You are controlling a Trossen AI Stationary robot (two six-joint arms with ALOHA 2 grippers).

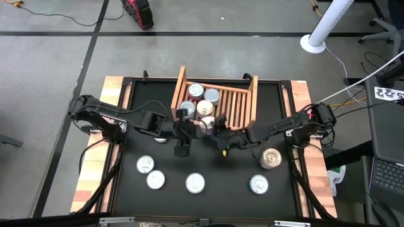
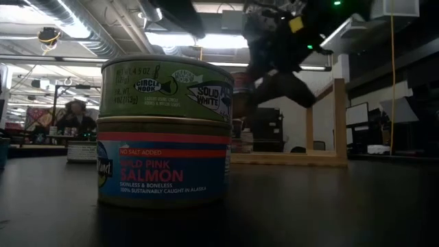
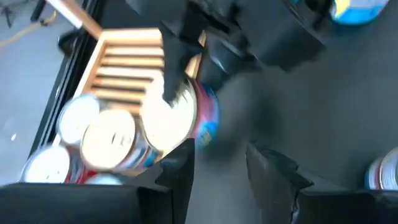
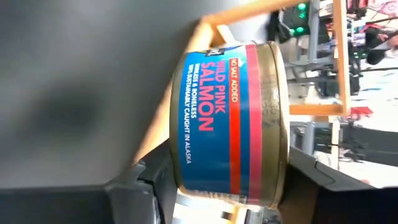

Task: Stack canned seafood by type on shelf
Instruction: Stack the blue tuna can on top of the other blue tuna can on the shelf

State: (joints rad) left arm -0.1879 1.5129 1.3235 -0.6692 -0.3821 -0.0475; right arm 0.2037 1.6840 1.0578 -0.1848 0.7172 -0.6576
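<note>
The wooden shelf [image 1: 235, 104] stands at the table's far middle, with several silver-lidded tins [image 1: 196, 92] in its left part. At the shelf's near left edge, my right gripper [image 1: 213, 126] is shut on a blue-and-red salmon tin [image 4: 227, 121], also seen in the left wrist view [image 3: 202, 118]. My left gripper [image 3: 227, 174] stands open just left of it, off the shelf's near edge [image 1: 183, 133], with nothing between its fingers. Several more tins [image 1: 146, 164] lie on their bases on the near table. My right gripper pinches the salmon tin between its two fingers, one finger [image 3: 173, 68] across the lid [image 3: 168, 115] and the other on the base. The fingers come slanting down from the table's right. The tin is tilted; whether it touches the tins beneath, I cannot tell.
A green tuna tin sits on a salmon tin [image 2: 164, 161] close to the table's near edge. A gold-lidded tin [image 1: 271, 157] lies near the right arm. The shelf's raised side boards [image 1: 254, 94] stand above the slats. The shelf's right part holds no tins.
</note>
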